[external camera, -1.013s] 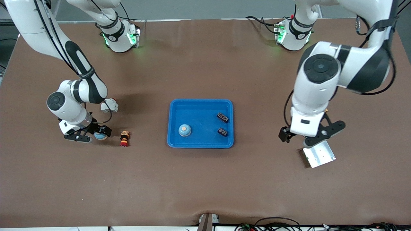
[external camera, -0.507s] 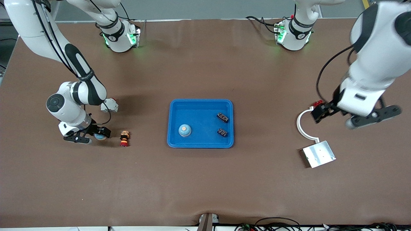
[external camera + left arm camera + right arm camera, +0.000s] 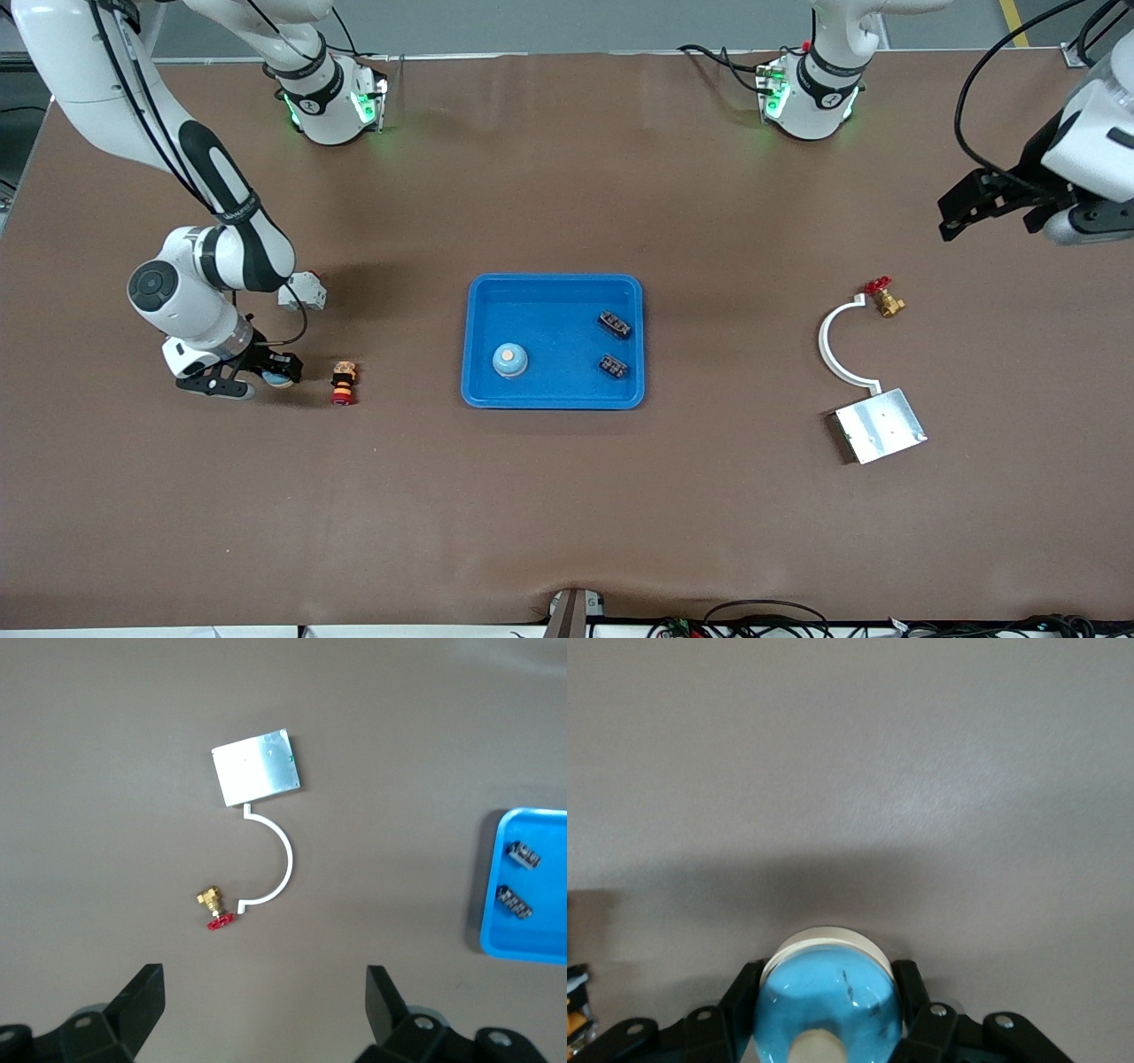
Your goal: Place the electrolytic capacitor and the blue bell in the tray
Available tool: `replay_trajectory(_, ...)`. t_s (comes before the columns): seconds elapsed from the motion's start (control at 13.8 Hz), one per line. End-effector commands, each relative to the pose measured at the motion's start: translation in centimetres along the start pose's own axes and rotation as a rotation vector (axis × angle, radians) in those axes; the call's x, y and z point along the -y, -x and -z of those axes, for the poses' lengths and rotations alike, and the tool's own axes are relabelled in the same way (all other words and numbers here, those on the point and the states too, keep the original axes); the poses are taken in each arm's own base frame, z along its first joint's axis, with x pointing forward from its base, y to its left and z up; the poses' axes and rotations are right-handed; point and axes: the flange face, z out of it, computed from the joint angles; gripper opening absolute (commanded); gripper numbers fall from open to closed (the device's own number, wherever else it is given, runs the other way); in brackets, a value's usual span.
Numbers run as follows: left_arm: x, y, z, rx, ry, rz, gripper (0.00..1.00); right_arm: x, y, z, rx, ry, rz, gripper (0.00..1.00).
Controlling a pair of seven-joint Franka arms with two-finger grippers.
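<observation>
Toward the right arm's end from the tray (image 3: 554, 288), your right gripper (image 3: 237, 379) pinches a bell (image 3: 826, 1001) on the table. Its dome looks smooth, hard and slippery, so grip low, near the rim. Your left gripper (image 3: 992, 202) rises, jaws spread.

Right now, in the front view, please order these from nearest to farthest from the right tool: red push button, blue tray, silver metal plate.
1. Red push button, beside the right tool.
2. Blue tray, table middle.
3. Silver metal plate, toward the left arm's end.
</observation>
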Motion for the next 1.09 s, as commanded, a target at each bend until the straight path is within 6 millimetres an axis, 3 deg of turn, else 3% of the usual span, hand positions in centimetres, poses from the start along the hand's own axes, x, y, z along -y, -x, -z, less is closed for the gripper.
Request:
replay_trajectory(0.0, 1.0, 2.4, 0.5, 0.006, 0.019, -0.028, 1.0, 3.1, 0.4, 4.1, 0.071, -0.007, -0.051, 0.0)
replay_trajectory(0.14, 2.0, 3.1, 0.8, 0.009, 0.034, -0.034, 1.0, 8.4, 1.7, 8.4, 0.115, 0.001, -0.114, 0.0)
replay_trajectory(0.36, 2.0, 3.6, 1.1, 0.023, 0.033, -0.034, 1.0, 17.6, 4.8, 12.0, 0.1, -0.008, -0.248, 0.0)
replay_trajectory(0.51, 1.9, 3.7, 1.3, 0.021, 0.034, -0.039, 1.0, 22.7, 7.0, 12.7, 0.101, -0.026, -0.319, 0.0)
replay_trajectory(0.65, 1.7, 3.7, 1.5, 0.021, 0.036, -0.042, 1.0, 26.2, 8.5, 13.4, 0.109, -0.045, -0.376, 0.0)
replay_trajectory(0.87, 1.4, 3.8, 1.6, 0.019, 0.04, -0.047, 1.0, 31.9, 12.6, 13.5, 0.117, -0.049, -0.429, 0.0)
replay_trajectory(1.01, 1.6, 3.8, 1.7, 0.02, 0.039, -0.044, 1.0, 34.5, 14.6, 13.3, 0.114, -0.05, -0.452, 0.0)
